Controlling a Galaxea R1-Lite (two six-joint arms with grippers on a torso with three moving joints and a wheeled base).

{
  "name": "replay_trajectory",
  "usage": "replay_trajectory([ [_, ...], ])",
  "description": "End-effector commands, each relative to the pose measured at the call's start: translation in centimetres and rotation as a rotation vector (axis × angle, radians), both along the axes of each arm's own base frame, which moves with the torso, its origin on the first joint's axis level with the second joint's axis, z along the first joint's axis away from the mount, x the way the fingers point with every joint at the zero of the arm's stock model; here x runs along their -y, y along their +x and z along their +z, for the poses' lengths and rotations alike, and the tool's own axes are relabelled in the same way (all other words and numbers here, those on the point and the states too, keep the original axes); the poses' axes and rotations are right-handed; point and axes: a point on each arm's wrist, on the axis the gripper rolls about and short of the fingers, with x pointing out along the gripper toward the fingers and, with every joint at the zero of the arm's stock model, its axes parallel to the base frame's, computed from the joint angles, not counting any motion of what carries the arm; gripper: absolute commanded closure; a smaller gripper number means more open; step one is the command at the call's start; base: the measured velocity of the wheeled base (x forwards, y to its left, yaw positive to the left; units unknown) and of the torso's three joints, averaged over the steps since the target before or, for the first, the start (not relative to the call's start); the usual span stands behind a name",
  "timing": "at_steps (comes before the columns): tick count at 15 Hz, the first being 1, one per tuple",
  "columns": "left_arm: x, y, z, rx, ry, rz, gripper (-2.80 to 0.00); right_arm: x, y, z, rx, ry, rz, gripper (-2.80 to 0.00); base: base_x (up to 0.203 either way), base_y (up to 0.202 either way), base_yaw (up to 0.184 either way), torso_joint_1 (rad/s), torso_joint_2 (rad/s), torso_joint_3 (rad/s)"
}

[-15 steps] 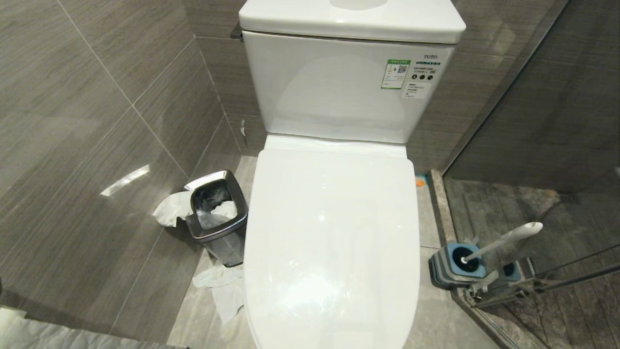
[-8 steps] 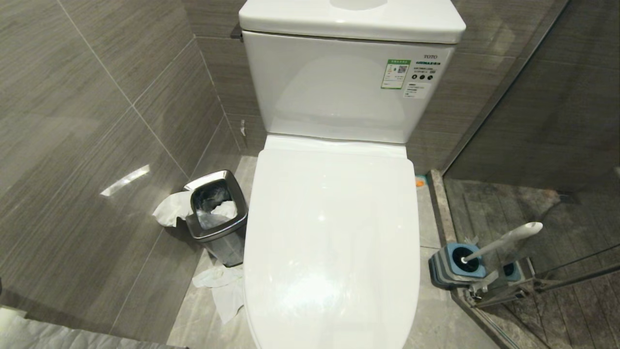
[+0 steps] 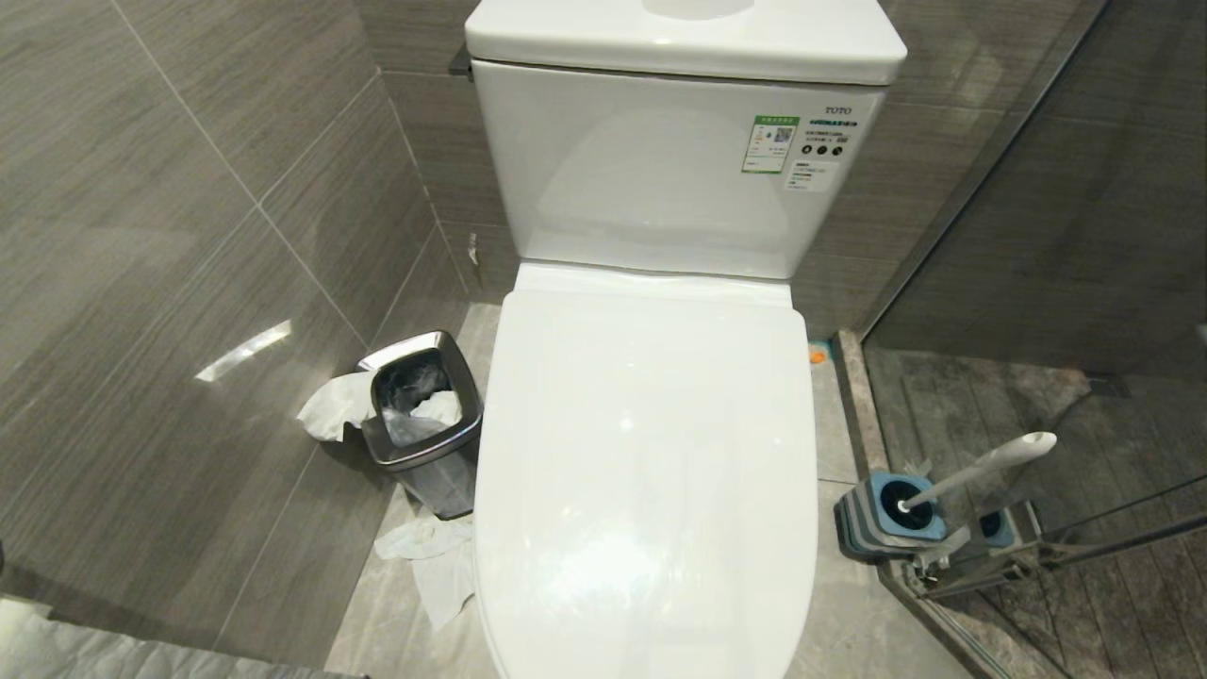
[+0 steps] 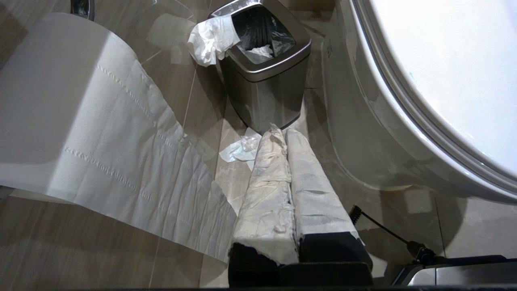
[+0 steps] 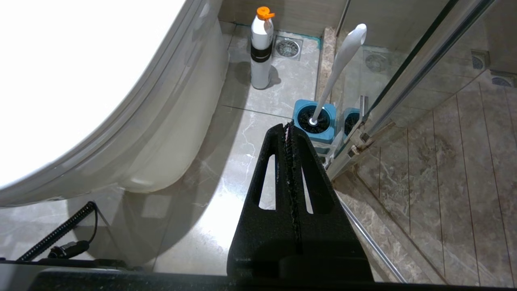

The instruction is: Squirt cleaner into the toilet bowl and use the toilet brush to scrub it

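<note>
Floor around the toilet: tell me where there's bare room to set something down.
Bare tile lies between the toilet and the brush holder, short of the white bottle. The other side is crowded: steel bin, crumpled tissue.

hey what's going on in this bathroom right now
Nothing is being handled. The toilet lid is down over the bowl, and the toilet brush sits in its blue holder on the floor by the glass shower door. A bottle with an orange cap stands beside the toilet. The left gripper and right gripper hang shut and empty on either side of the toilet.
</note>
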Motion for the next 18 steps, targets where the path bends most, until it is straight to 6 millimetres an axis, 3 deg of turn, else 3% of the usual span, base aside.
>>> replay_trajectory([
  [1,0.00,0.01,0.00,-0.001,0.000,0.000,0.00,0.00,0.01,0.00,-0.001,0.000,0.001,0.00,0.000,0.000,0.000,0.000,0.00,0.000],
  [18,0.00,0.01,0.01,-0.001,0.000,0.000,0.00,0.00,0.01,0.00,-0.001,0.000,0.001,0.00,0.000,0.000,0.000,0.000,0.00,0.000],
])
